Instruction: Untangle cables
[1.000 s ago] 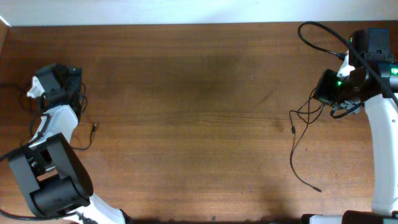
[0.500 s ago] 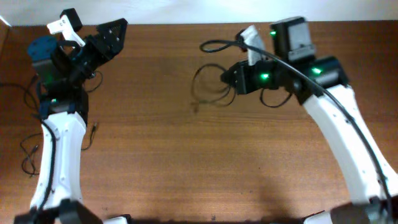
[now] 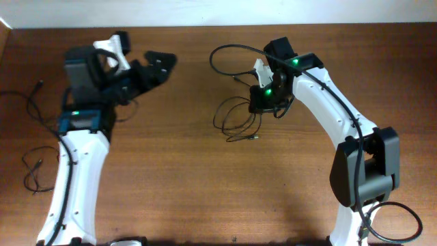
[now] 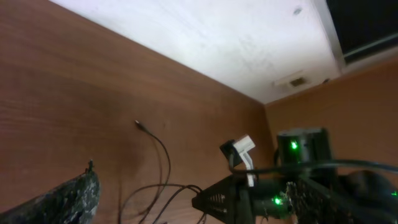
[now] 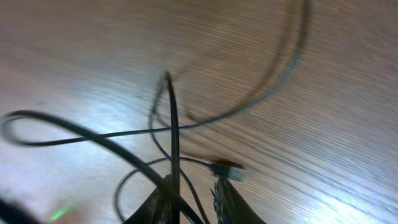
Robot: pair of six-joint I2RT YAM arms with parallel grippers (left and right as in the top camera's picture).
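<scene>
A loose tangle of thin black cables (image 3: 234, 121) lies on the wooden table just left of my right gripper (image 3: 263, 102), with a small plug (image 3: 252, 138) at its lower end. In the right wrist view my right gripper (image 5: 196, 202) is opening at the cables (image 5: 173, 124), and a silvery-tipped plug (image 5: 227, 168) sits by the right finger. My left gripper (image 3: 158, 67) is open and empty, raised and pointing right towards the tangle. In the left wrist view my left gripper (image 4: 143, 205) faces the cable loops (image 4: 163, 163). More thin black cord (image 3: 32, 109) lies at the left edge.
Another thin cord loop (image 3: 31, 171) lies at the front left by the left arm. A thick black arm cable (image 3: 225, 51) arcs above the right gripper. The white wall edge (image 3: 205, 14) runs along the table's back.
Both arms swung in towards the table's back middle. My right gripper carried the cables from the right edge to the centre. My left gripper moved right from the left edge.
</scene>
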